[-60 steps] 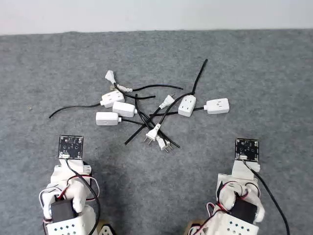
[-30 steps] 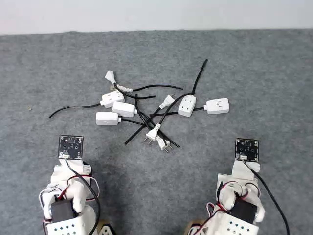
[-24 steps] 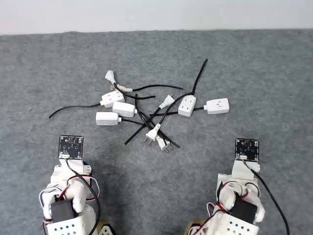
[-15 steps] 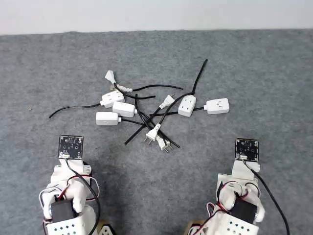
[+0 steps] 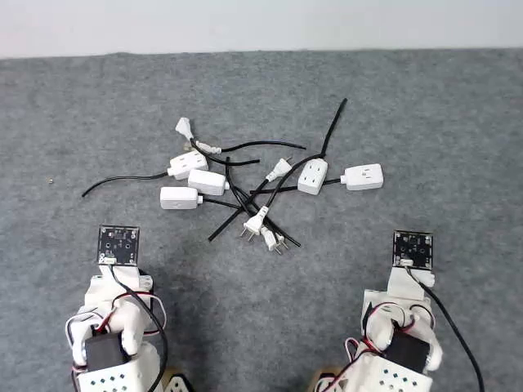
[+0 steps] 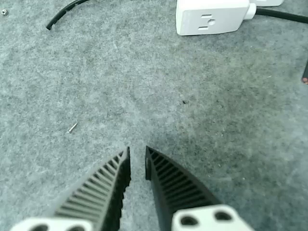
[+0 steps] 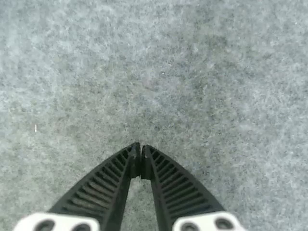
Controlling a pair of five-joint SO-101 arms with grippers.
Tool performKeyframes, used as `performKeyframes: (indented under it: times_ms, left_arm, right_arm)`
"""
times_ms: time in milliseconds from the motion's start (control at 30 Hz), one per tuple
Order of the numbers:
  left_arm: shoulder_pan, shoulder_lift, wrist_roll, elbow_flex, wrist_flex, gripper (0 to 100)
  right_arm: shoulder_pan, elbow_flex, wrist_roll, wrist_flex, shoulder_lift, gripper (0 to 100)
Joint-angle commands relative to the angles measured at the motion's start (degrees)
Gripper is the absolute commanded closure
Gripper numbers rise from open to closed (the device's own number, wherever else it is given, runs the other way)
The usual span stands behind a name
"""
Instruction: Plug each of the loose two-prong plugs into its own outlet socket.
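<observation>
Several white outlet sockets and two-prong plugs on black cords lie tangled mid-table. Three sockets (image 5: pixel 180 198) cluster on the left of the pile, and two more (image 5: pixel 312 176) (image 5: pixel 364 176) sit on the right. Loose plugs (image 5: pixel 256 221) (image 5: pixel 272 239) (image 5: pixel 279 170) lie between them, and another plug (image 5: pixel 184 127) lies at the back left. My left gripper (image 6: pixel 137 151) hovers low over bare carpet, short of the nearest socket (image 6: pixel 211 17); its fingers are all but closed and hold nothing. My right gripper (image 7: pixel 140 147) is shut over bare carpet, tips touching.
Both arms (image 5: pixel 114 327) (image 5: pixel 404 327) sit folded at the near edge of the grey carpet. A black cord end (image 6: pixel 65 12) and a tiny screw (image 6: pixel 72 127) lie ahead of the left gripper. A pale wall (image 5: pixel 261 24) borders the far side.
</observation>
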Motion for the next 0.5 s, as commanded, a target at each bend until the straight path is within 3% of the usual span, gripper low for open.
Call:
performKeyframes:
  times_ms: [0, 467]
  left_arm:
    - [-0.4, -1.1, -0.6, -0.5, 0.3, 95]
    - [-0.2, -1.1, -0.4, -0.5, 0.3, 95]
  right_arm:
    - [-0.1, 1.2, 0.5, -0.5, -0.7, 99.0]
    - [-8.3, 1.2, 0.6, -0.5, -0.7, 98.7]
